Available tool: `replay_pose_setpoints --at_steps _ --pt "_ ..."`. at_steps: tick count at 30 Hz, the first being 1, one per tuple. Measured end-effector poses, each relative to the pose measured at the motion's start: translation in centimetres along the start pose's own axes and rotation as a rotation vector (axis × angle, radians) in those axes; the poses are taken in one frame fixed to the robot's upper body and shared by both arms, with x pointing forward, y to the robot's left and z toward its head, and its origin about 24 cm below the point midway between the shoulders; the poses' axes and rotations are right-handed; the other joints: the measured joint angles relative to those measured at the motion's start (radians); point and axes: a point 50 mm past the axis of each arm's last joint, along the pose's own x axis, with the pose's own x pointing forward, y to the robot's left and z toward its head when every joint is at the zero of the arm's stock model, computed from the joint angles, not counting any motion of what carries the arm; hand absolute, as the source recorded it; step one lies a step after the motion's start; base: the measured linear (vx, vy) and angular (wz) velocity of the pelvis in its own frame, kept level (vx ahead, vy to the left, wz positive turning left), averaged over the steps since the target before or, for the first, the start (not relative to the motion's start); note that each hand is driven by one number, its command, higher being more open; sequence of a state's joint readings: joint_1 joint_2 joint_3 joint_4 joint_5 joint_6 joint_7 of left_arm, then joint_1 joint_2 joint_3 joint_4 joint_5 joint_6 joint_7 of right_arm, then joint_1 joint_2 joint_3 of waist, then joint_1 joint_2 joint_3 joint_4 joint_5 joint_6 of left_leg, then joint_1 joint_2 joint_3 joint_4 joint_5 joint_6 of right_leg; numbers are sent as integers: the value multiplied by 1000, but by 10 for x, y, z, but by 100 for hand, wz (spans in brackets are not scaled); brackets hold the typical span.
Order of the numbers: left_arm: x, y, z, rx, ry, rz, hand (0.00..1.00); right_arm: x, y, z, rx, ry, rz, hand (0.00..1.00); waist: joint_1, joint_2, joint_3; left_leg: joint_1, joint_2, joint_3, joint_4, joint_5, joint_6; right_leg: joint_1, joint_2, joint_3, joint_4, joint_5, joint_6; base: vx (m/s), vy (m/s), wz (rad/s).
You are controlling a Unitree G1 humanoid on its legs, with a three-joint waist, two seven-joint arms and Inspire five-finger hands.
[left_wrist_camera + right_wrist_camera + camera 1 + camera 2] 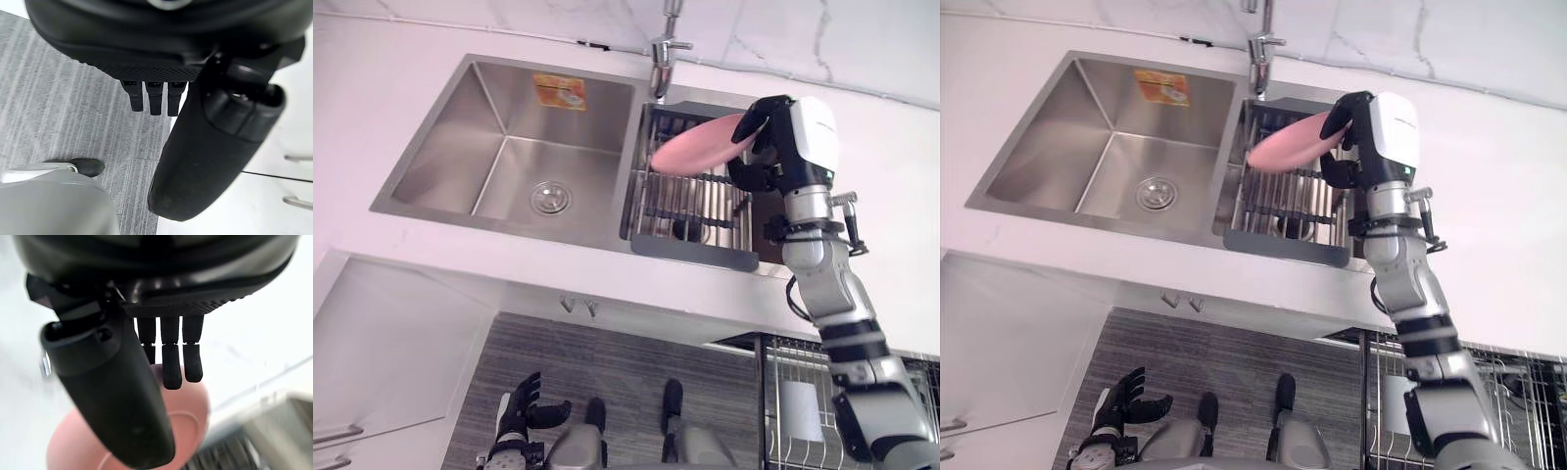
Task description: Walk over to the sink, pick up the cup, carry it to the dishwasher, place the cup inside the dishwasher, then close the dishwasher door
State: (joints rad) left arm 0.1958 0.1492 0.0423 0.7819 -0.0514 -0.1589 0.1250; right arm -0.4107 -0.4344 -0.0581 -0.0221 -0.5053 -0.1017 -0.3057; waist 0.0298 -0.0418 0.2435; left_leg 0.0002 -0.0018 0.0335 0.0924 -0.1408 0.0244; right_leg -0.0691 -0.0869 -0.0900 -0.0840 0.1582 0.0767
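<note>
The pink plate (pixel 690 149) hangs tilted on its side above the dish rack (pixel 690 211) in the right half of the steel sink (pixel 450 147). My right hand (pixel 766 132) is shut on its rim, thumb on one side and fingers on the other; the right wrist view shows the plate (pixel 190 416) just past the fingers (pixel 172 367). Down by the floor at the lower left, my left hand (pixel 517 411) hangs with relaxed, spread fingers and holds nothing. The left wrist view looks past that hand (pixel 156 63) at the grey floor.
A faucet (pixel 664 59) rises behind the sink's divider. White countertop (pixel 891 225) surrounds the sink. Below its front edge at the lower right, a pulled-out wire dishwasher rack (pixel 793 392) holds a white item. White cabinet fronts with handles (pixel 337 436) stand at the lower left.
</note>
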Motion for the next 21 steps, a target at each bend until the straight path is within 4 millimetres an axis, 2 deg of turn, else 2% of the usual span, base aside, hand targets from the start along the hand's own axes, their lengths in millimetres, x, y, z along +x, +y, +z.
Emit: replay_pose_setpoints --at_steps 2,4,5,8,9,12,15,18,21 --pt "0 0 -3 13 12 -1 90 -9 -19 -1 20 15 -92 30 -22 -5 -4 12 1 24 4 -9 -1 4 3 27 0 -1 -1 -54 12 -37" --pt "-1 1 -4 16 19 -1 90 -16 -30 -4 32 32 -144 30 -27 -7 -6 19 5 51 15 -20 -3 4 8 52 0 -2 -2 -48 4 -45" --pt "-1 1 -6 19 28 -1 90 -25 -40 -8 31 56 -186 30 -36 -7 -11 27 9 73 20 -28 -4 3 14 75 0 -3 -3 -30 1 -44" --pt "-2 2 -11 23 50 -5 90 -43 -51 -17 1 106 -219 30 -55 -7 -30 35 18 110 20 -38 -9 -6 22 111 0 -3 -4 0 -6 -47" --pt "-3 3 -16 27 72 -10 90 -57 -54 -25 -14 163 -224 30 -78 -5 -49 37 23 131 21 -42 -11 -14 31 133 0 -2 -5 28 -10 -38" --pt "-3 1 -16 26 71 -15 90 -74 -55 -35 -33 236 -221 30 -87 -1 -56 44 29 174 21 -51 -13 -29 44 175 0 6 -7 18 -4 -53" --pt "-3 -2 -15 19 71 -21 90 -93 -48 -44 -25 323 -196 30 -108 12 -64 43 33 254 37 -71 -12 -61 61 250 0 22 -4 -10 6 -82" --pt "-4 -11 -15 8 70 -40 90 -109 -37 -61 -31 436 -153 30 -126 27 -68 37 34 335 62 -96 -11 -94 75 329 3 35 3 -26 19 -81" --pt "-5 -25 -15 -17 69 -69 90 -125 -31 -75 -50 547 -128 30 -142 55 -62 20 29 398 79 -111 -5 -136 82 384 16 34 1 -32 29 -62"
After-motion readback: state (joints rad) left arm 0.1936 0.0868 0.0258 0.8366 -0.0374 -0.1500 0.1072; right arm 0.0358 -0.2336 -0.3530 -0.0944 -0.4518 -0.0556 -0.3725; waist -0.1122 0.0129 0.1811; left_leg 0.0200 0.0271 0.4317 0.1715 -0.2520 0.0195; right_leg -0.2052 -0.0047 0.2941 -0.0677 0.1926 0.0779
